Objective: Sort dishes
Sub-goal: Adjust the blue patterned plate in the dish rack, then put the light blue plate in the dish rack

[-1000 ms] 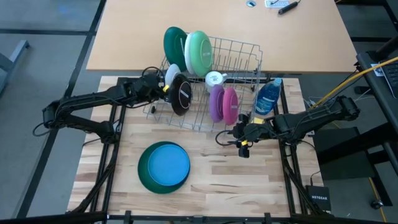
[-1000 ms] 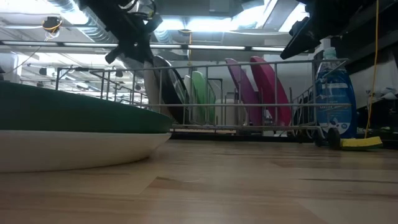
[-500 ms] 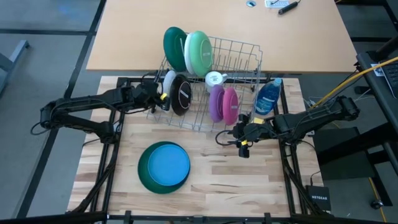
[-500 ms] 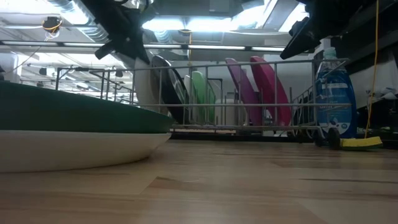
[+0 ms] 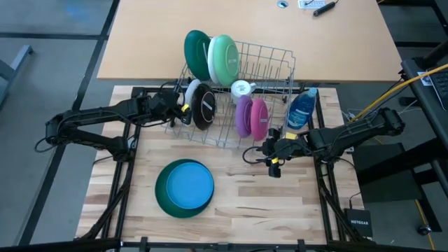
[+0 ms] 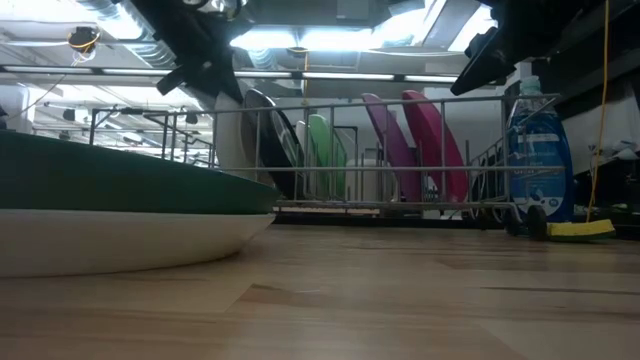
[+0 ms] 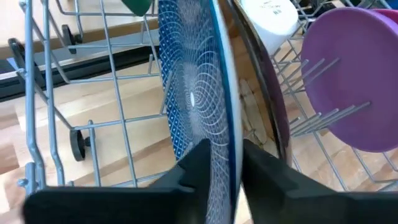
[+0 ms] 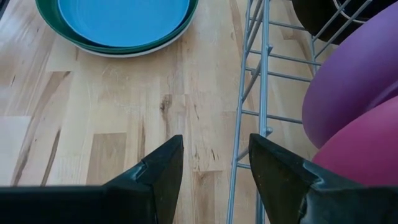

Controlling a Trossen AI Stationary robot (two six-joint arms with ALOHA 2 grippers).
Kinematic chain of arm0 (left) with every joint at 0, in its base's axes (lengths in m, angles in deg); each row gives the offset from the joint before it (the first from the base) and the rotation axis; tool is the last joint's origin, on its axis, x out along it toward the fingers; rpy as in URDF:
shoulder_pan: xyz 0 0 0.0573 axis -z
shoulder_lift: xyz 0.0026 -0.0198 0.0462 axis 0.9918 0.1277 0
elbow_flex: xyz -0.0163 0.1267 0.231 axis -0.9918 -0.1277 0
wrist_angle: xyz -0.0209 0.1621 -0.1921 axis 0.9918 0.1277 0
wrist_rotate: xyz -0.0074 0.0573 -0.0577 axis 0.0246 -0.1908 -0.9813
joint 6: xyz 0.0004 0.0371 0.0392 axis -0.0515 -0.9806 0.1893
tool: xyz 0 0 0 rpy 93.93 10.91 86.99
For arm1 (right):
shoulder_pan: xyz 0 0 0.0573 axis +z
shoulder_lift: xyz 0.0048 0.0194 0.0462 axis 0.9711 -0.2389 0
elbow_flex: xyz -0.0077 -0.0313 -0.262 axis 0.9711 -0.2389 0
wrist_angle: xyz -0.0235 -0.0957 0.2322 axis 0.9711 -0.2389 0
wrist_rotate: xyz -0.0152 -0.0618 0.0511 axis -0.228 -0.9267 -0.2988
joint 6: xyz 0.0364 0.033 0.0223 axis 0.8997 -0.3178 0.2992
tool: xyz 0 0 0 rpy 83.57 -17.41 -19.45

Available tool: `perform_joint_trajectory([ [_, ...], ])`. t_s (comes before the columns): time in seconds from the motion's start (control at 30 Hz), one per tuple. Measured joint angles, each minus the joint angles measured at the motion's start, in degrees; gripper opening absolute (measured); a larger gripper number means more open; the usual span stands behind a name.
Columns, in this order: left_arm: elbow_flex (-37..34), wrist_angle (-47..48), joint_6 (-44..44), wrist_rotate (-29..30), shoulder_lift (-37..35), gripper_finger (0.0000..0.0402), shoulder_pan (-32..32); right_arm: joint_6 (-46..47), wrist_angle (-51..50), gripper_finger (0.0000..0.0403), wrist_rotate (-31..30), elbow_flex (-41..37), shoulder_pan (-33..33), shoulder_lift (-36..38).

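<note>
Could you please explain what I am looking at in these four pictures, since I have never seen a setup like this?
These are two dark robot arms at a wooden table, sorting dishes. One picture looks straight down from above, one looks level across the tabletop, and two come from cameras on the arms' wrists. A wire dish rack holds upright plates: dark green, light green, purple and pink. A blue dish sits in a green bowl on the table. The left hand has its fingers either side of a blue-patterned plate in the rack. The right hand waits open beside the rack, holding nothing.
</note>
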Motion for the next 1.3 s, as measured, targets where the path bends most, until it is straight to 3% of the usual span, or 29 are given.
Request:
perform_joint_trajectory([
  [0.17,-0.04,0.53,0.22,-0.18,-0.12,0.0136,0.00,0.00,0.00,0.0186,-0.02,0.00,0.00,0.00],
  [0.3,-0.04,0.16,-0.84,-0.25,-1.32,0.0164,-0.16,0.00,-0.01,0.0186,-0.04,0.00,0.00,0.00],
  [0.73,-0.04,0.34,-2.68,-0.41,-13.60,0.0171,-2.25,0.05,-0.01,0.0186,0.19,0.00,-0.02,0.00],
  [0.87,-0.04,0.65,-3.02,-6.17,-17.01,0.0171,-0.78,3.03,-0.01,0.0186,1.39,0.00,-0.02,0.00],
  [1.1,-0.31,7.99,-3.96,-26.74,-17.68,0.0165,9.76,6.48,0.00,0.0186,9.09,0.00,-0.02,0.00],
  [1.17,-1.77,7.86,-2.48,-29.04,-17.51,0.0159,14.98,7.34,0.02,0.0186,10.69,0.00,0.00,0.00],
  [1.3,-4.60,6.07,2.00,-28.13,-16.46,0.0147,25.48,10.22,0.11,0.0186,12.06,0.00,0.00,0.00],
])
